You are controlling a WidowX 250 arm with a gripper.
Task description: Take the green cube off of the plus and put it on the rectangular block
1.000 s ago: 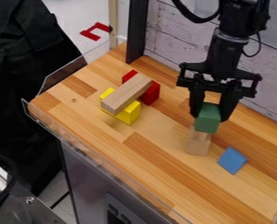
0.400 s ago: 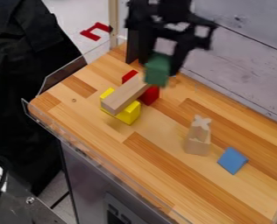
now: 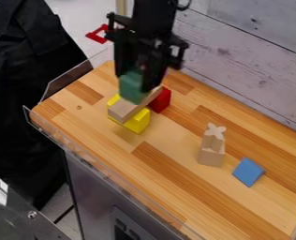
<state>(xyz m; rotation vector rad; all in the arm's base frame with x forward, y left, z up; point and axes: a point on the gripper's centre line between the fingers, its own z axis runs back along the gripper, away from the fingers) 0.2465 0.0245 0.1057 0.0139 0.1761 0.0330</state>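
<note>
Wooden surface (image 3: 169,164) below, the tool (image 3: 135,77) grips the green cube (image 3: 132,88), presumably for placing on the rectangular block (image 3: 127,110).

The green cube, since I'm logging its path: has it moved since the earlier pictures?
Yes: against the unmoved blue block, the green cube has shifted left and up in the view, from the plus to the rectangular block.

The wooden table (image 3: 169,180) had a top of light and darker strips. Directly on it stood a yellow block (image 3: 138,123), a red block (image 3: 162,100) near it, a pale wooden block (image 3: 210,157) and, near that, a blue block (image 3: 248,172).
</note>
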